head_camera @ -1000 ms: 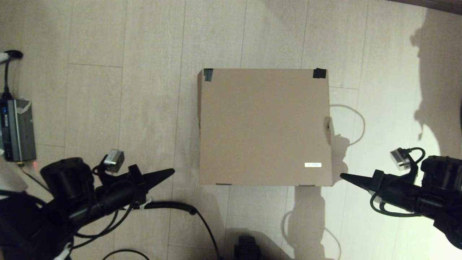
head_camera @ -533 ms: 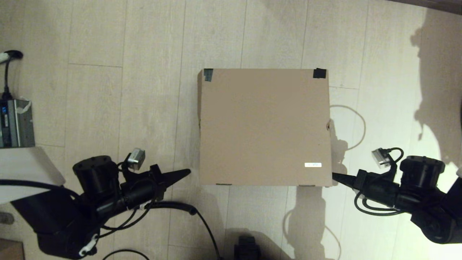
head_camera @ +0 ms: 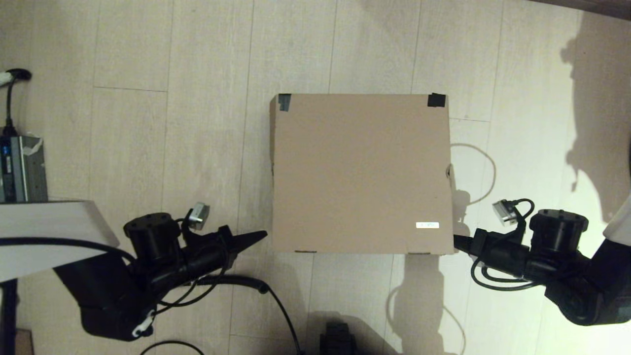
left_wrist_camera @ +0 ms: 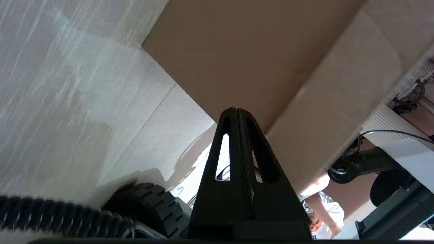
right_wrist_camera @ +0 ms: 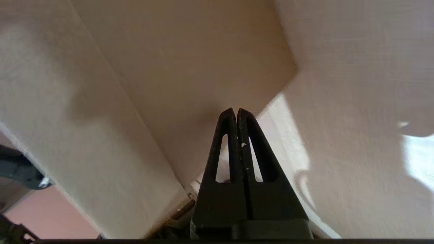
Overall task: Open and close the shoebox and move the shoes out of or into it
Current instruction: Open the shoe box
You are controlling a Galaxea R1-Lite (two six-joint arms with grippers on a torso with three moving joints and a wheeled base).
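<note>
1. The left gripper (head_camera: pixel 263 233), a black pointed pair of fingers pressed together with nothing between them, sits low beside the left near corner of the shoebox (head_camera: pixel 361 172), a large plain brown cardboard box with a flat flap lid. Its tip is just short of the box's side wall, not clearly touching.

2. The right gripper (head_camera: pixel 456 240), likewise black and pinched together on nothing, has its tip at the opposite near corner, touching the cardboard edge or very nearly so; the head view does not settle which.

3. I judge that both grippers are held as thin wedges on purpose. A narrow tip at each front corner suits slipping under the lid's lip and lifting both sides evenly, so the flap swings back without twisting.

4. The box lies square on the pale wood-plank floor (head_camera: pixel 197 123), lid fully down. Two dark tape patches (head_camera: pixel 437 100) mark the far corners, which suggests the hinge runs along that far edge and the near edge is the one to lift.

5. No shoes are in view, so whether they are inside cannot be told.

6. A small white label (head_camera: pixel 427 225) sits near the lid's right near corner; its print is too small to read. No brand or other writing shows on the cardboard.

7. A grey electronic unit (head_camera: pixel 19 170) with a cable lies on the floor well to the left.
</note>
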